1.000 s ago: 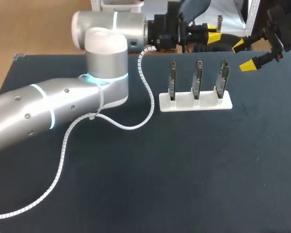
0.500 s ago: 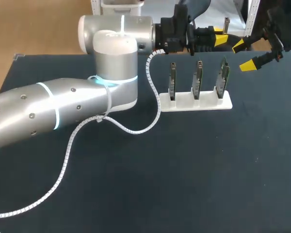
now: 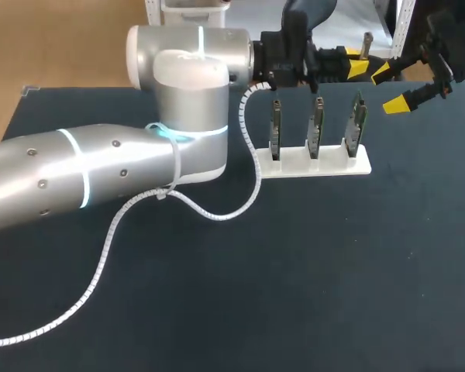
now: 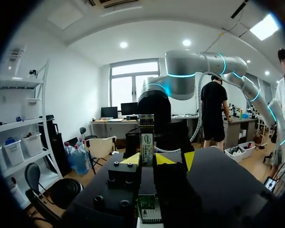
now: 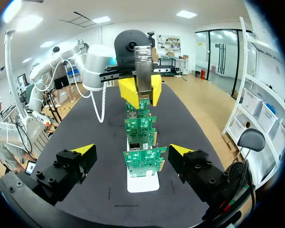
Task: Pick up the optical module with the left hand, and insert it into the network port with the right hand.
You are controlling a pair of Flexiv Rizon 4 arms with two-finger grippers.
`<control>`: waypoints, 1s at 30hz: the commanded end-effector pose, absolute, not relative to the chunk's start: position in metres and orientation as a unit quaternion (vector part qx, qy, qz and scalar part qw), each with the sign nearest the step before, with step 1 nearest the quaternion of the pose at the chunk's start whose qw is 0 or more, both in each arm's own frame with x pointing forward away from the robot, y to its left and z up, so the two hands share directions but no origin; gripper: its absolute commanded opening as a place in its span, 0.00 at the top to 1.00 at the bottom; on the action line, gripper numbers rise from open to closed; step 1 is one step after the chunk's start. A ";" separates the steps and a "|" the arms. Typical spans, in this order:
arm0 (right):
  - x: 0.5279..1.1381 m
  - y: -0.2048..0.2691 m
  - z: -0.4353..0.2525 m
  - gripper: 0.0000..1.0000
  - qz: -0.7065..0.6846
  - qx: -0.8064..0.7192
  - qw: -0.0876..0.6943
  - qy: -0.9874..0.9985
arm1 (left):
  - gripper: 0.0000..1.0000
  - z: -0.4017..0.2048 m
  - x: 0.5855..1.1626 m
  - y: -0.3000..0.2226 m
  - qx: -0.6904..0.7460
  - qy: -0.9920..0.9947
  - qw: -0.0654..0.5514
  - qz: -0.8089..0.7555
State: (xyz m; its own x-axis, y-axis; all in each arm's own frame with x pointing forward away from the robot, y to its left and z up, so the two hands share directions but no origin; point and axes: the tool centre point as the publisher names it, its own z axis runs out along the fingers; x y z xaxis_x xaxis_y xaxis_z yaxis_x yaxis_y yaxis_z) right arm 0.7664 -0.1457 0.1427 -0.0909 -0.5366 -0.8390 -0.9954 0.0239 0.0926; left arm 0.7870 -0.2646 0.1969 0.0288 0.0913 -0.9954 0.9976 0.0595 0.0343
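The left claw (image 4: 147, 159) is clenched on the optical module (image 4: 146, 135). Its two yellow fingertips (image 4: 130, 159) press on the module from both sides. The module is a thin silver stick, and it stands up straight, poking out past the tips. It is up in the air at the far side of the dark table (image 3: 294, 271), higher than the boards.

The big silver left arm (image 3: 77, 174) comes in from the left and reaches across to the far middle. A white curly cable (image 3: 101, 260) hangs from it and loops through the air.

A white stand (image 3: 294, 164) sits on the table, to the right of the middle and toward the far side. Three green boards (image 3: 316, 124) stand up in it in a row, one in each slot.

The right claw (image 5: 133, 150) is at the far right, up in the air. Its fingers are spread wide and it holds nothing. The row of boards is ahead of it, and the left claw with the module is past them, higher up.
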 end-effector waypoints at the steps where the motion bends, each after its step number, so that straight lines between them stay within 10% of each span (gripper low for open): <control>1: 0.764 -0.145 0.143 0.00 0.362 -0.596 0.317 0.644 | 1.00 0.196 0.779 -0.265 0.509 0.534 0.505 -0.448; 30: 0.764 -0.145 0.143 0.00 0.362 -0.596 0.317 0.644 | 1.00 0.184 0.770 -0.273 0.493 0.552 0.467 -0.483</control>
State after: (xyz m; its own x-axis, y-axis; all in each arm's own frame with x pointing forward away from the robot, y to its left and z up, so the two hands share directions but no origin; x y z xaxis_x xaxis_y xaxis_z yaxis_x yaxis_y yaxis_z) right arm 0.7664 -0.1457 0.1427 -0.0909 -0.5366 -0.8390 -0.9954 0.0239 0.0926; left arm 0.7694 -0.2715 0.1833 -0.0754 0.0905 -0.9930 0.9963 0.0474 -0.0713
